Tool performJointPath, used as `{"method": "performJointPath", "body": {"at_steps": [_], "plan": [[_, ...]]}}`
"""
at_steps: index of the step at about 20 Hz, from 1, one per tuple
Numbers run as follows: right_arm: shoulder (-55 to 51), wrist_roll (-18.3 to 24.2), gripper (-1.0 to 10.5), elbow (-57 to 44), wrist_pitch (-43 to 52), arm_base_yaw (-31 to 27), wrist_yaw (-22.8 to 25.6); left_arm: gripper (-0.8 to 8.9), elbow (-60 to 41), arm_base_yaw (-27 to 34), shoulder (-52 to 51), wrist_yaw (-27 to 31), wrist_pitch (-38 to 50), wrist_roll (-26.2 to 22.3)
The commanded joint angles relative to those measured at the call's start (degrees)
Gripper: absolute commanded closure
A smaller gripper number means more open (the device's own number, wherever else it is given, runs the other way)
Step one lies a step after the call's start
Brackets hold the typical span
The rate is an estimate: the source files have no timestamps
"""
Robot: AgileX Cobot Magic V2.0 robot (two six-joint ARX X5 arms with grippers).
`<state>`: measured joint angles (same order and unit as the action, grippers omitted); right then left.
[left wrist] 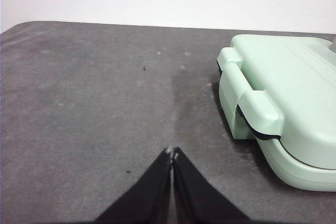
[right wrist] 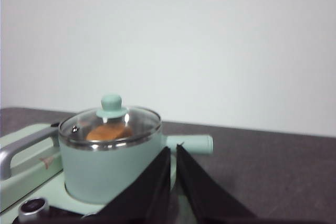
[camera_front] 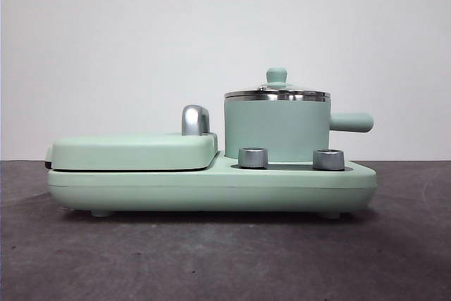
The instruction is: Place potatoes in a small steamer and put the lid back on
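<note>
The mint-green small steamer (camera_front: pixel 277 130) stands on the right half of the appliance. Its glass lid (camera_front: pixel 276 92) with a mint knob sits on the rim. In the right wrist view an orange-brown potato (right wrist: pixel 107 131) shows through the lid (right wrist: pixel 110 121), lying inside the steamer (right wrist: pixel 105 169). My right gripper (right wrist: pixel 173 148) is shut and holds nothing. It hovers apart from the pot, near its stubby side handle (right wrist: pixel 190 142). My left gripper (left wrist: pixel 172 152) is shut and empty over bare table, beside the appliance's griddle end (left wrist: pixel 283 108). Neither arm shows in the front view.
A flat mint griddle cover (camera_front: pixel 134 151) with a chrome handle (camera_front: pixel 196 120) fills the appliance's left half. Two steel dials (camera_front: pixel 253 158) (camera_front: pixel 328 159) face front on the base (camera_front: pixel 211 188). The dark grey table (camera_front: pixel 225 259) runs to a white wall.
</note>
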<state>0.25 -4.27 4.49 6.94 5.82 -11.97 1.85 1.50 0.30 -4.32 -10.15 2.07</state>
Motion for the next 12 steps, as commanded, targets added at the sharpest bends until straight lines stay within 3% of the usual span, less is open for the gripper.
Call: {"method": "performJointPath", "body": {"at_steps": [1, 5, 12], "plan": [[-0.04, 0.57, 9.3, -2.84, 4.26, -0.77, 0.57, 8.08, -1.07, 0.04, -0.11, 0.07, -0.5, -0.85], [-0.04, 0.74, 9.3, -3.82, -0.83, -1.84, 2.4, 8.08, -1.05, 0.04, -0.11, 0.07, -0.5, -0.85], [-0.04, 1.05, 9.3, -3.82, -12.76, -3.91, 11.87, 8.08, -1.05, 0.04, -0.11, 0.07, -0.5, -0.83]]}}
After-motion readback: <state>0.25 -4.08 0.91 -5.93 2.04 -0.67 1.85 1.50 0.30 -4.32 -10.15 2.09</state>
